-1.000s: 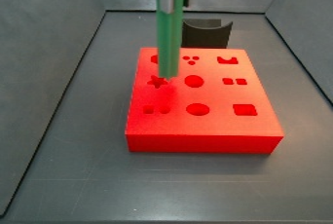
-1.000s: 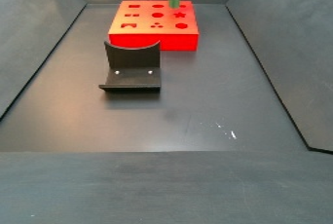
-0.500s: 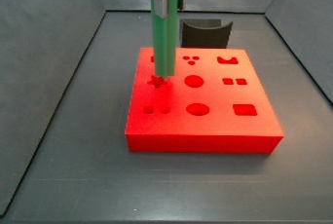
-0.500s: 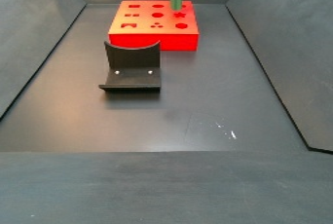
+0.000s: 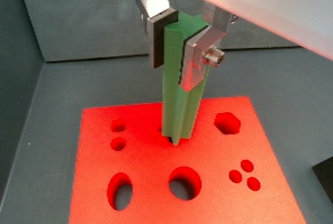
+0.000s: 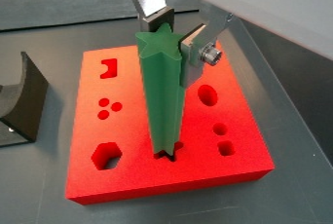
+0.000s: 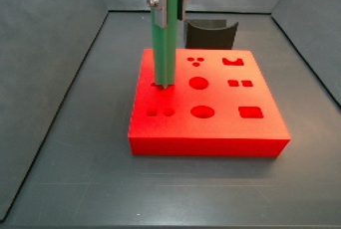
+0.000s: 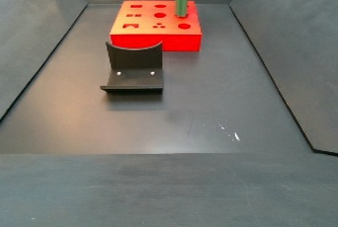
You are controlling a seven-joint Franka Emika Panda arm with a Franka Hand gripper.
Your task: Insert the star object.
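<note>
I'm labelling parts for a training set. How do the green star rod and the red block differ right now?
The star object is green, thin and upright, clamped in the gripper; the red block is wide, flat, lying free on the floor. The rod is solid; the block is pierced with shaped holes. Both look plain and matte.

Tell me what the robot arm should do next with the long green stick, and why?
Probably keep pushing straight down, gently. The gripper has its jaws shut on the long green star-shaped rod, which stands upright with its lower tip already at a hole in the flat red plastic block. Most of the rod is above the block, so it seems not fully inserted.
</note>
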